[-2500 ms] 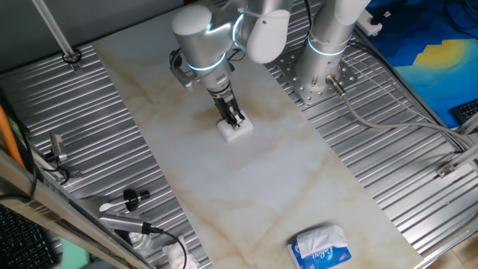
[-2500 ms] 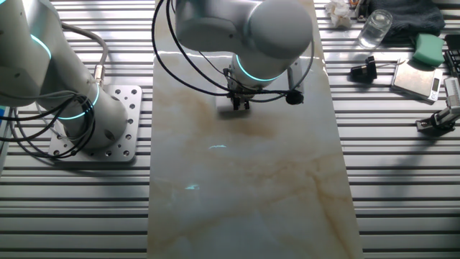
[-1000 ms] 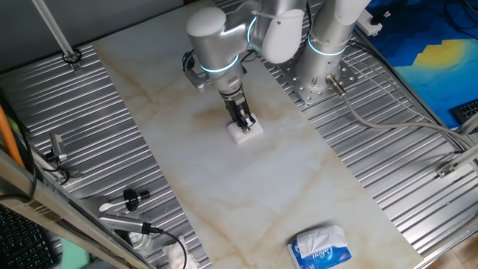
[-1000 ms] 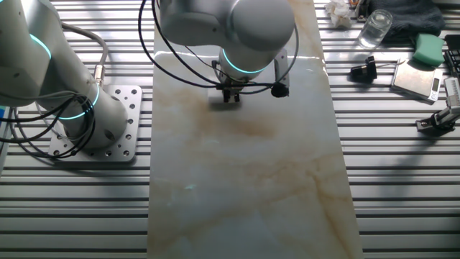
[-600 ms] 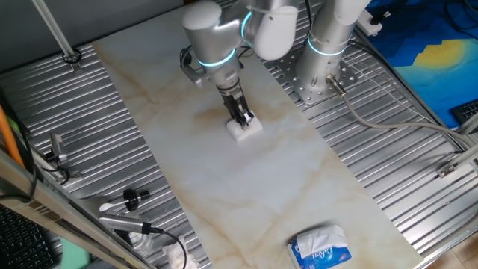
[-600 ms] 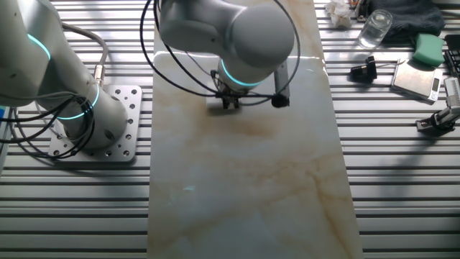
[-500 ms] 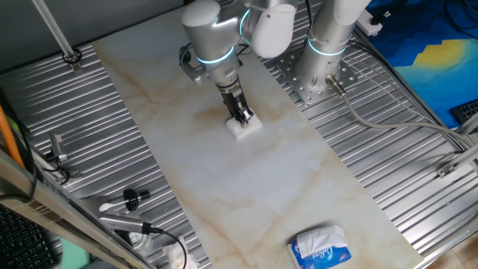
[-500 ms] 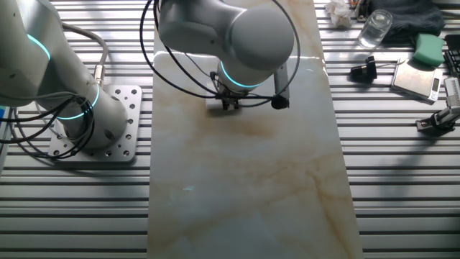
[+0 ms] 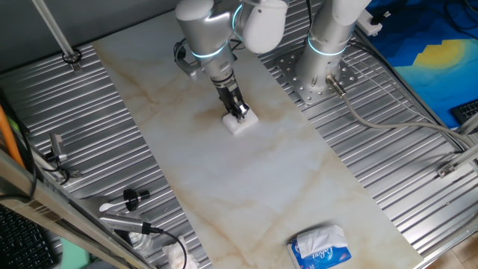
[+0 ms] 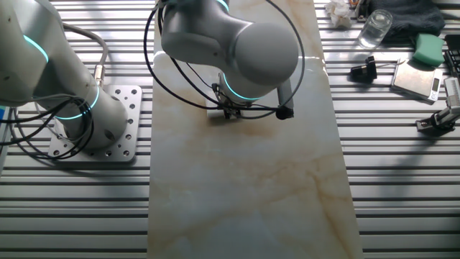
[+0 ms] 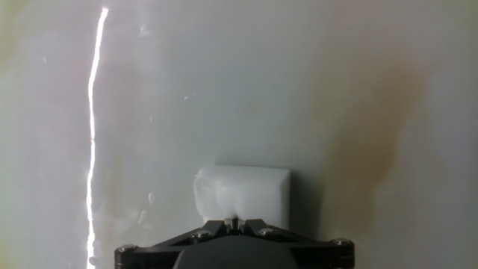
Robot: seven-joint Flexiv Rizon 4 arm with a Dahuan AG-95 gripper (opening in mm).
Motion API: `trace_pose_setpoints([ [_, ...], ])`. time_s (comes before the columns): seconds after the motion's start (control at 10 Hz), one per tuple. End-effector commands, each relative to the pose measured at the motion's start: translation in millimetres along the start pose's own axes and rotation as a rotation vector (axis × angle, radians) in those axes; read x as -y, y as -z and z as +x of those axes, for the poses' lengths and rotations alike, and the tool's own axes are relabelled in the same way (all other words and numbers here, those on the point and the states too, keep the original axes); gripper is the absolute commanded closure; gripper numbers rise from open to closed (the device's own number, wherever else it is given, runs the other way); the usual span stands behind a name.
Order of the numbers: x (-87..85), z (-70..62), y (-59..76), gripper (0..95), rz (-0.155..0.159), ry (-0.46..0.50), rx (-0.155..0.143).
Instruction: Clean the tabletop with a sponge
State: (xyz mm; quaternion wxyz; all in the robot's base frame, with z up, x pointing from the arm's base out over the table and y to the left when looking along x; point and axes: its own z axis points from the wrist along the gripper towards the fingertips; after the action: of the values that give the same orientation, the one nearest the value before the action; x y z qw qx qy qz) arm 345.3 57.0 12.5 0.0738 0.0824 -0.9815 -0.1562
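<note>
The gripper (image 9: 238, 113) pinched the sponge (image 9: 240, 123), pressed flat on the bench (image 9: 246, 179) mid-slab — wiping appeared underway, with a tan-brown patch of the slab's marbling just beside the sponge.

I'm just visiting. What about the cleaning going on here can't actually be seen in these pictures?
- The sponge's underside: hidden against the tabletop in every view.
- The gripper's fingertips: in the hand view the black housing covers them.
- The sponge in the other fixed view: almost wholly behind the arm.
- The tissue pack's print: too small.
</note>
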Motion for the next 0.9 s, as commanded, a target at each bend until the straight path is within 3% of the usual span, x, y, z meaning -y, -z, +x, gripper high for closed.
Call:
trace_pose_setpoints([
  [0.1,-0.8,-0.1,-0.8,95.0,0.005,-0.003,0.003],
  [0.9,1.1,0.2,1.7,95.0,0.008,-0.006,0.001],
])
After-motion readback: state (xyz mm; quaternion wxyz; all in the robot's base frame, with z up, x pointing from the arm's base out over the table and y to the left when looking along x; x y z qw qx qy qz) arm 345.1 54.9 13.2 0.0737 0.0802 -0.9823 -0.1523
